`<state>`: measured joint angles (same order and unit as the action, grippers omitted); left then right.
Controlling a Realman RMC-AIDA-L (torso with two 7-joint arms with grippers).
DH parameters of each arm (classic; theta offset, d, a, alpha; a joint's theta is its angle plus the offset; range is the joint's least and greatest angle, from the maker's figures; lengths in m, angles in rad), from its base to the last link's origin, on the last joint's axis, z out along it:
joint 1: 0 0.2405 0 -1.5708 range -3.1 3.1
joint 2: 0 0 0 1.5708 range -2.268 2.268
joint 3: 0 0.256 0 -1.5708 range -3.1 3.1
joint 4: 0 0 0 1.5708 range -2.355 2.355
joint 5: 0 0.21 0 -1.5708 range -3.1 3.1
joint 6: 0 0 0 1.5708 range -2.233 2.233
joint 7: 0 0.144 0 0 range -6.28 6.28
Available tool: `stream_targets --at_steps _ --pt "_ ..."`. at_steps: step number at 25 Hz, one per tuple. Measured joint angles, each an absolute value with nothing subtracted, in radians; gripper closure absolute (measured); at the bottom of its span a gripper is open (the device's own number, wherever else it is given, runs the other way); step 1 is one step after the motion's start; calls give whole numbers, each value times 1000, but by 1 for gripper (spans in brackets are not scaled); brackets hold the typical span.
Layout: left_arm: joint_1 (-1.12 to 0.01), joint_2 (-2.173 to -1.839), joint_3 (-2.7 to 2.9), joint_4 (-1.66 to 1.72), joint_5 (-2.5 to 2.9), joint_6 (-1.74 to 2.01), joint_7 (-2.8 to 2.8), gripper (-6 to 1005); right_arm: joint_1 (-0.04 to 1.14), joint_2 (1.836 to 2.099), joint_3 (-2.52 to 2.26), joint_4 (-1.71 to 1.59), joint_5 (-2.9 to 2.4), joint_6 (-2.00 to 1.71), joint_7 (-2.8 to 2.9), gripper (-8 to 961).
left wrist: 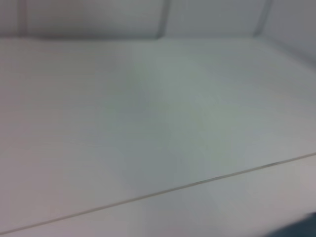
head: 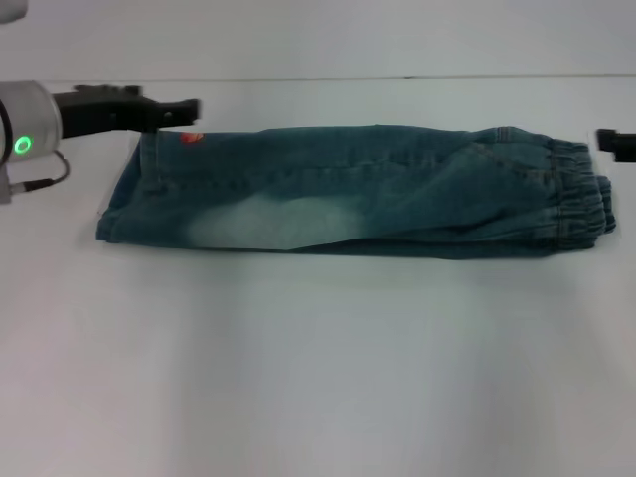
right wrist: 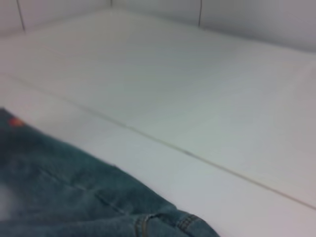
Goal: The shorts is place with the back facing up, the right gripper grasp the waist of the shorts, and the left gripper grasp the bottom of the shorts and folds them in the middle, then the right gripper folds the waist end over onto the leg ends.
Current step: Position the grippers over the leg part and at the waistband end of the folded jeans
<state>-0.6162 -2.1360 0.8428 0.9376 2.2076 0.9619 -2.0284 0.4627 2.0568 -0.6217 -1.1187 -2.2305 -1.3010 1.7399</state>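
Observation:
The blue denim shorts [head: 358, 189] lie folded lengthwise across the white table [head: 318, 368]. The elastic waist [head: 581, 189] is at the right and the leg ends [head: 129, 204] are at the left. A small red mark [head: 190, 139] sits near the far left corner. My left gripper [head: 184, 111] hovers at the far left corner of the leg ends, just behind the fabric. Only the tip of my right gripper [head: 614, 144] shows at the right edge, beside the waist. In the right wrist view, the shorts [right wrist: 74, 197] fill the lower left, with the red mark [right wrist: 16, 121].
A thin seam line [head: 397, 78] runs across the table's far side, and the same seam line [left wrist: 163, 192] crosses the left wrist view. A white wall rises behind it. Bare table surface spreads in front of the shorts.

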Motion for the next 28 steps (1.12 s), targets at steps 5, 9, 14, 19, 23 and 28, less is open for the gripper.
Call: stream_targets --at_steps 5,9,14,19,23,28 --pt "-566 -2124 841 926 1996 1110 -1885 81 351 2039 -497 -1031 -2018 -1471 1531 35" --pt "-522 -2111 840 916 1890 1239 -1824 81 264 2062 -371 -899 -1888 -1513 1285 35" --pt "-501 -2103 840 912 1885 1351 -1789 81 222 2089 -347 -810 -1934 -1478 1175 34" --pt "-513 -2059 838 860 1892 1567 -1725 82 234 2085 -351 -731 -1997 -1445 1097 34" --pt "-523 -2048 832 836 1920 1688 -1710 81 250 2082 -351 -701 -2009 -1414 1044 34" --pt "-528 -2064 842 831 1958 1727 -1721 80 287 2058 -351 -658 -2011 -1368 1002 37"
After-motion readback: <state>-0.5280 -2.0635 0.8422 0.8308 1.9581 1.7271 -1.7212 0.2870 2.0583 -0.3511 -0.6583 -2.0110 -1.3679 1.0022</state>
